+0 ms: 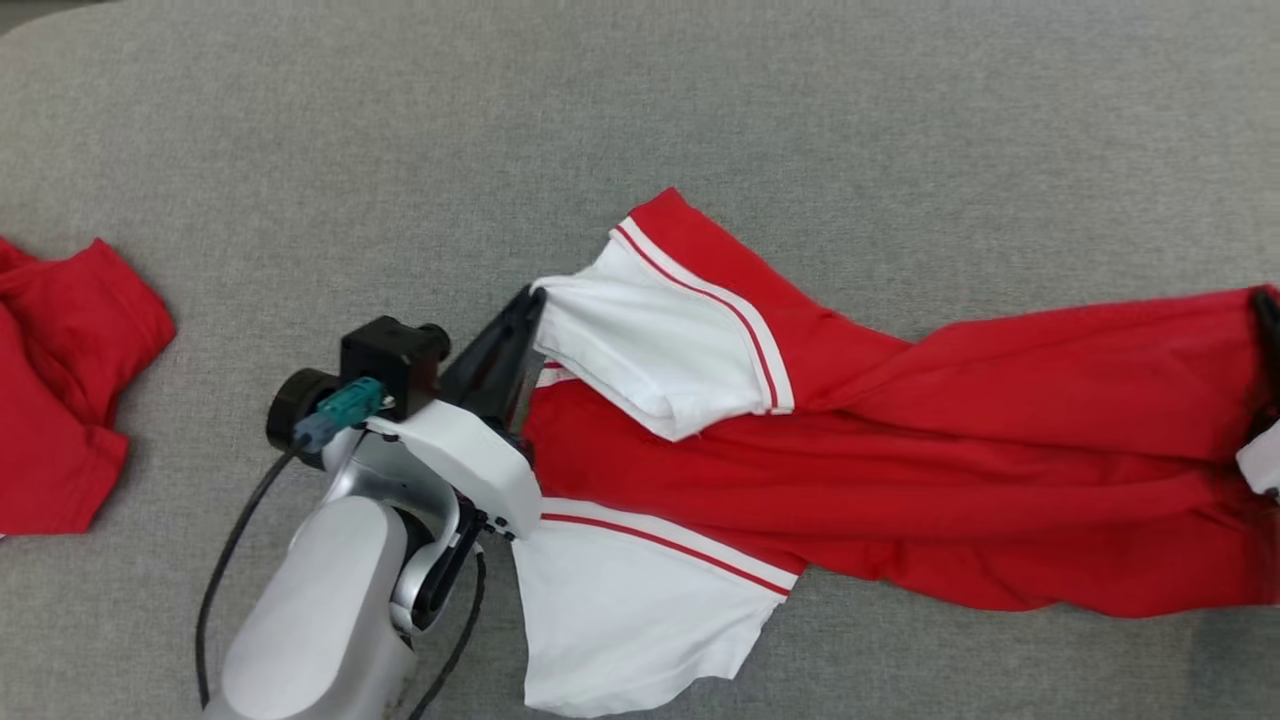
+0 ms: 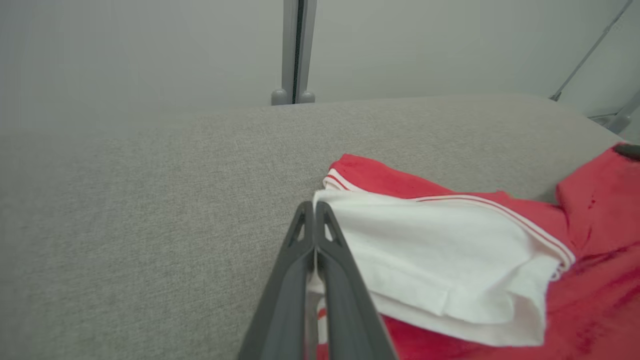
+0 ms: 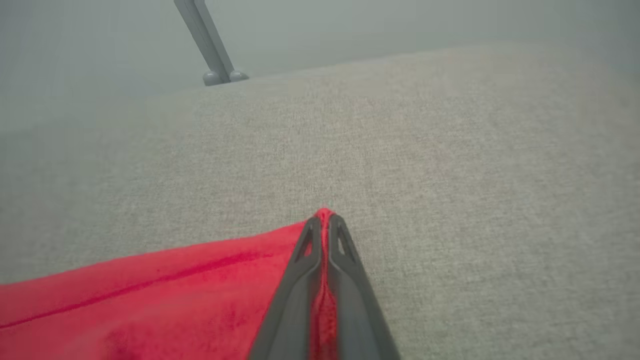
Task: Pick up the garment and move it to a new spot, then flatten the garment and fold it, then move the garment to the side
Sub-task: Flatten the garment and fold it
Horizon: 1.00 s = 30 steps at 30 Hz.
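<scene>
The garment (image 1: 1000,420) is red with white sleeves and red-striped cuffs, stretched left to right across the grey table (image 1: 640,120). My left gripper (image 1: 533,297) is shut on the corner of the upper white sleeve (image 1: 650,350). The left wrist view shows its fingers (image 2: 300,270) pressed together with white cloth (image 2: 440,255) pinched between them. My right gripper (image 1: 1268,320) sits at the right edge of the head view. In the right wrist view it (image 3: 325,220) is shut on a corner of the red cloth (image 3: 150,295). The other white sleeve (image 1: 620,620) lies flat near the front edge.
A second red cloth (image 1: 60,380) lies crumpled at the table's left edge. A grey post (image 2: 295,50) stands beyond the table's far edge, and the post (image 3: 210,50) leans in the right wrist view. Bare grey table stretches behind the garment.
</scene>
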### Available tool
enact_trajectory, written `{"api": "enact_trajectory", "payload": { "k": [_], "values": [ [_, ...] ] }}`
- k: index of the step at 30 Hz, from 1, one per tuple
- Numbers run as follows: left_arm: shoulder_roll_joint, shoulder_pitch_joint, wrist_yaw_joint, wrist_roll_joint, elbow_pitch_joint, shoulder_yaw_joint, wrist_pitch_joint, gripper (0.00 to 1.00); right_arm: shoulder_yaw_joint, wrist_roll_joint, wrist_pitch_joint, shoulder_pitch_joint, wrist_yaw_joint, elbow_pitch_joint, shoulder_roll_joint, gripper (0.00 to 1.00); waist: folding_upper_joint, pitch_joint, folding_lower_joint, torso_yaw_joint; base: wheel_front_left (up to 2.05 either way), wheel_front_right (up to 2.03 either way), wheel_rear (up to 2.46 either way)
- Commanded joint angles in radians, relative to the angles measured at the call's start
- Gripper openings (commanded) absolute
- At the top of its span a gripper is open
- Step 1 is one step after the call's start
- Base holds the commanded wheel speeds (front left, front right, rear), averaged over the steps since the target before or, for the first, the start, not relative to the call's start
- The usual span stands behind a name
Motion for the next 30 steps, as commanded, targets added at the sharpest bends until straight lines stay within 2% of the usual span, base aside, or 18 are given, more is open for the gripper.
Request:
{"api": "enact_trajectory", "payload": {
  "k": [1,8,16,24,30],
  "values": [
    [0.008,0.000,0.007,-0.003,-0.010,0.009,-0.008,0.00,-0.006,0.000,-0.019,0.007,-0.001,-0.019,-0.009,0.00,0.0000,-0.011,0.0000,-0.009,0.00,0.00,0.00],
    [0.039,0.001,0.060,-0.006,-0.138,0.076,-0.064,0.00,-0.059,-0.031,-0.136,0.055,-0.001,-0.228,-0.003,0.00,0.0000,-0.069,0.0000,-0.051,0.00,0.00,0.00],
    [0.060,-0.065,0.094,-0.004,-0.325,0.130,-0.088,0.00,-0.111,-0.110,-0.192,0.039,-0.001,-0.503,0.006,0.00,0.0000,-0.147,0.0000,-0.072,0.00,0.00,0.00],
    [0.082,-0.189,0.114,0.023,-0.461,0.153,-0.062,0.00,-0.160,-0.165,-0.150,-0.017,-0.001,-0.729,0.032,0.00,0.0000,-0.215,0.0000,-0.074,0.00,0.00,0.00],
    [0.079,-0.237,0.113,0.012,-0.477,0.149,-0.040,0.00,-0.189,-0.162,-0.100,-0.039,-0.001,-0.767,0.063,0.00,0.0000,-0.215,0.0000,-0.072,0.00,0.00,0.00]
  ]
}}
